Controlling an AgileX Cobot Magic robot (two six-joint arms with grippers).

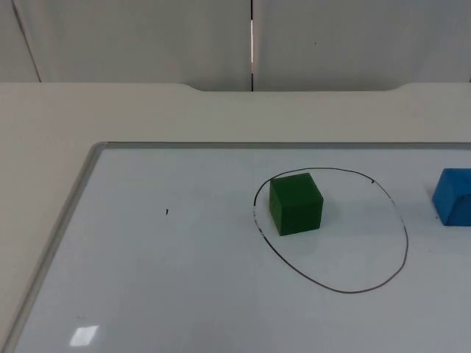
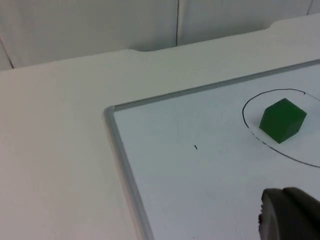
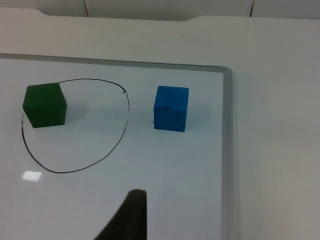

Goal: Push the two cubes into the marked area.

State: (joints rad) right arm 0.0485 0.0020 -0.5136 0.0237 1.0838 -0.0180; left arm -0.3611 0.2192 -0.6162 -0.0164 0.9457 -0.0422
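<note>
Pushing blue cube (image 3: 171, 108) off-centre risks spinning it past the marked area (image 1: 368, 287) (green cube (image 1: 296, 204) is sitting inside); my left gripper is shut, but I cannot tell my right one's state.

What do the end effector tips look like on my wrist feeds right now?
The left end effector shows as a rounded, matte black fingertip with a smooth edge. The right end effector shows as a dark, tapering, pointed fingertip. Neither carries visible markings.

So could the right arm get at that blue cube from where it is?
Probably yes: the blue cube sits apart from the green cube, outside the drawn ring, with bare whiteboard before the right gripper.
</note>
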